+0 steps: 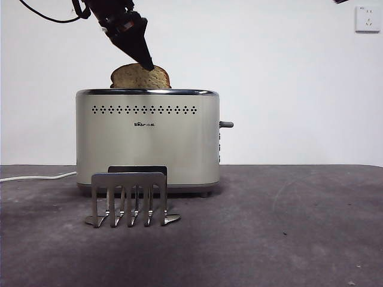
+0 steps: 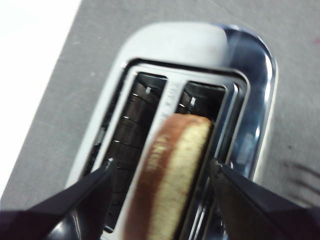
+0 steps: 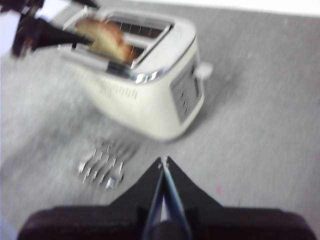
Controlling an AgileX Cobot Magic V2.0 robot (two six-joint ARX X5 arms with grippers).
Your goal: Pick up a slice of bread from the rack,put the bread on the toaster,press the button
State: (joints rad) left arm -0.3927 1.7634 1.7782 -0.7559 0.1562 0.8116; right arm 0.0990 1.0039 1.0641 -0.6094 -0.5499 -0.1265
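Observation:
The slice of bread [image 1: 140, 78] stands in a slot of the cream-white toaster [image 1: 146, 143], its rounded top sticking out above the chrome rim. My left gripper [image 1: 145, 63] hangs over the toaster's top from the upper left. In the left wrist view it [image 2: 161, 166] is open, a jaw on each side of the bread [image 2: 172, 175], not gripping it. The metal rack [image 1: 128, 179] stands empty in front of the toaster. My right gripper [image 3: 164, 162] is shut and empty, held high above the table on the lever side of the toaster [image 3: 150, 85].
The grey lever [image 1: 226, 124] sticks out of the toaster's right side. A white cable [image 1: 36, 177] runs off to the left behind the toaster. A wall socket [image 1: 367, 18] is at the upper right. The second slot [image 2: 132, 135] is empty.

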